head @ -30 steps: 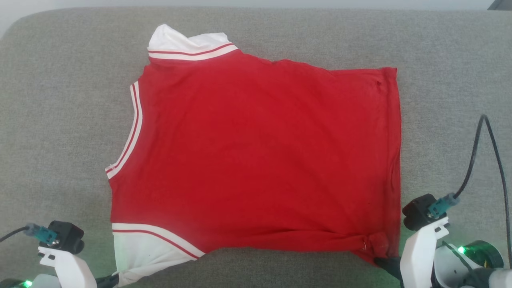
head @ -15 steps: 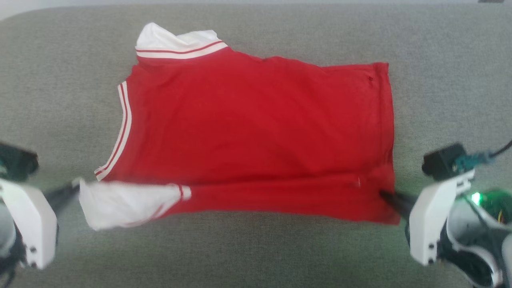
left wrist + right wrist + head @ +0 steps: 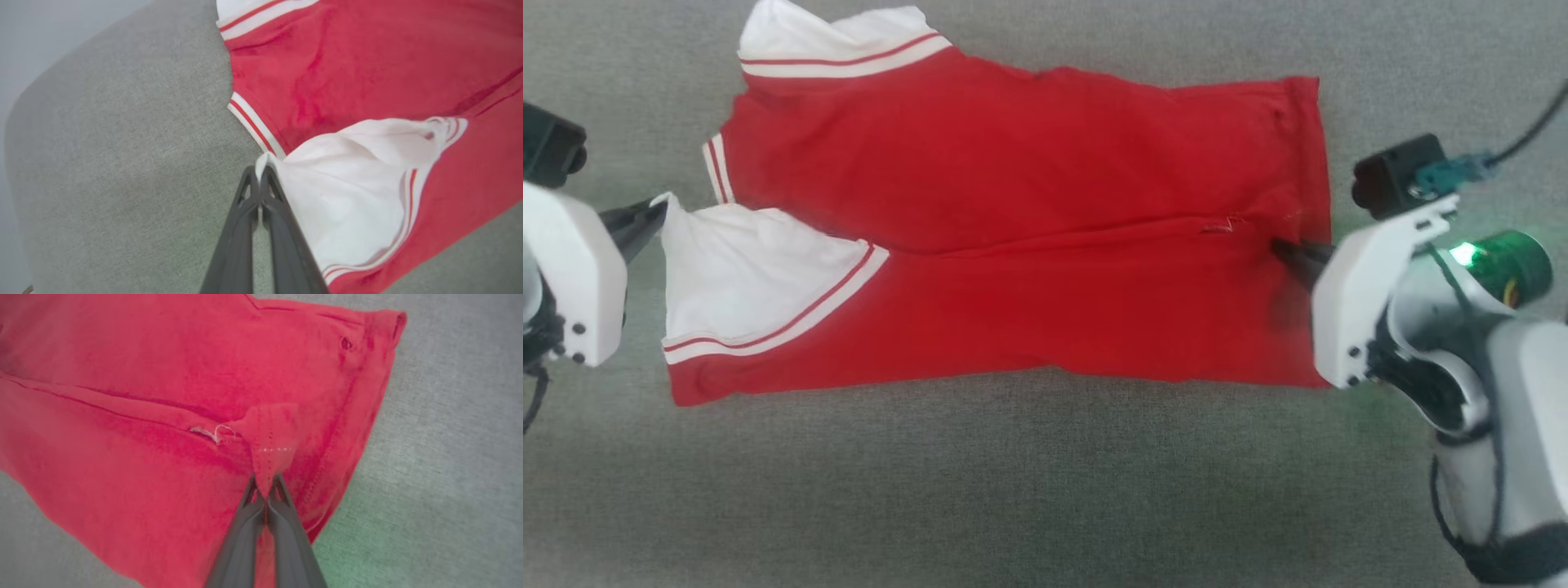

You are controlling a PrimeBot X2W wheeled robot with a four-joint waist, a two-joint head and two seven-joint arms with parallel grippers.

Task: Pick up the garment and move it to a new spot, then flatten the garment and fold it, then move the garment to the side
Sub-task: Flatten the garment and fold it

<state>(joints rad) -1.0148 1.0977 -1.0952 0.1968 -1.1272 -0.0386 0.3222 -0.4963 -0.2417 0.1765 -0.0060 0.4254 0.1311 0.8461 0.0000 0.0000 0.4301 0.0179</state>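
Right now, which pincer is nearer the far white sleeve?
Left. The left pincer grips the near sleeve, close to the far white sleeve; the right pincer grips the hem at the opposite end of the garment.

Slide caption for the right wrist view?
Shut right gripper pinching a corner of the red garment over the grey fabric surface.

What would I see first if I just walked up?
A big red jersey-style T-shirt spread across the middle of the grey fabric surface, half doubled over itself. At its left end, the left jaws pinch the tip of a white sleeve with red-and-white stripes; at its right end, the right jaws pinch a red hem corner.
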